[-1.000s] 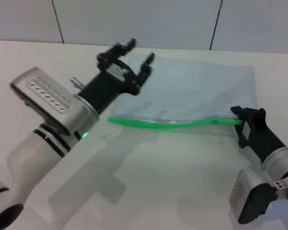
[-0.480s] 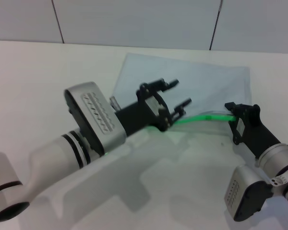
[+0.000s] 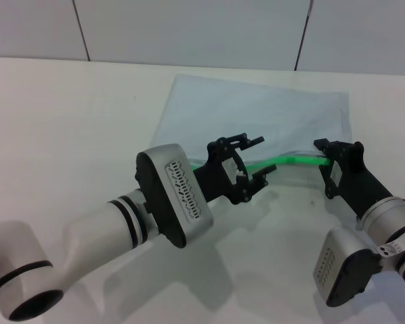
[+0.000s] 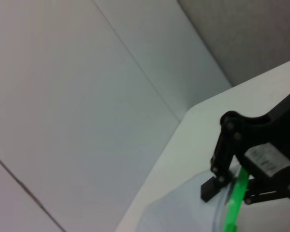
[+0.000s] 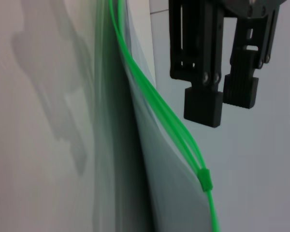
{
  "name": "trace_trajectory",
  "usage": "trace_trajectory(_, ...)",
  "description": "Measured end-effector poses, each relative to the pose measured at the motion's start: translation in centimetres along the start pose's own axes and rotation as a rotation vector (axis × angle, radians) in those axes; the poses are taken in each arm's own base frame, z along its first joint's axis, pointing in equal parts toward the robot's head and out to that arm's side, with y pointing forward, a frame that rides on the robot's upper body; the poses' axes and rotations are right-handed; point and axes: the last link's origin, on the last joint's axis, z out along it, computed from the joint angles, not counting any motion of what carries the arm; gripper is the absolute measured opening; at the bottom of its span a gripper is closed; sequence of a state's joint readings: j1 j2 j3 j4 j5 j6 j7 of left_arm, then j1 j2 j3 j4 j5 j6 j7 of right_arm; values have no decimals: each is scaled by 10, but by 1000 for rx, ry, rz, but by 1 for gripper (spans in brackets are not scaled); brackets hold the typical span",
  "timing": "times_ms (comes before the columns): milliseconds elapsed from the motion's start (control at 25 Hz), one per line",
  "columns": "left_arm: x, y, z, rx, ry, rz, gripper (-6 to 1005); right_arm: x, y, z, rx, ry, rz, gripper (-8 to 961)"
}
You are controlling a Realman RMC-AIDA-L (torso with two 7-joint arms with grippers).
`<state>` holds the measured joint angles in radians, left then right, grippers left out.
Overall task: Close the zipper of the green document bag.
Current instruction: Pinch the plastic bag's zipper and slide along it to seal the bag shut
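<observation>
The green document bag [image 3: 256, 115] lies flat on the white table, a pale translucent pouch. Its zipper [image 3: 290, 160] is the bright green strip along the near long edge. My left gripper [image 3: 256, 158] is open over the middle of the strip, one finger on each side of it in the head view. My right gripper [image 3: 327, 154] is shut on the right end of the zipper, which arches up toward it. In the right wrist view the small green slider tab [image 5: 204, 180] sits on the strip [image 5: 150, 96], with the left gripper [image 5: 221, 108] farther along. The left wrist view shows the right gripper [image 4: 232, 193] holding the strip [image 4: 230, 220].
The white table [image 3: 67, 121] extends wide to the left of the bag and in front of it. A grey panelled wall [image 3: 202, 27] runs along the table's far edge. My left forearm [image 3: 121, 223] lies across the near middle of the table.
My left arm has come down and across to the middle of the zipper. The right gripper has moved slightly up and left, and the strip's right end has risen.
</observation>
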<state>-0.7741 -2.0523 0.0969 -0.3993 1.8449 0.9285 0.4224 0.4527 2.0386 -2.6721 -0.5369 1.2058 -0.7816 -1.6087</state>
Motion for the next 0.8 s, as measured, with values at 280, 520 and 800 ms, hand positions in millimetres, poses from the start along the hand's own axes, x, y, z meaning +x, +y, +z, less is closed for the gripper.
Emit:
trace_trajectory(280, 0, 1, 2, 29, -25, 94, 497, -3, -1, 0, 3, -7, 5, 51)
trace_trajectory(520, 2, 6, 3, 7, -23, 145, 496, -5, -2, 2, 5, -17, 0, 52)
trace_trajectory(800, 3, 2, 5, 17, -24, 190, 496, -9, -1, 2, 2, -33, -7, 53)
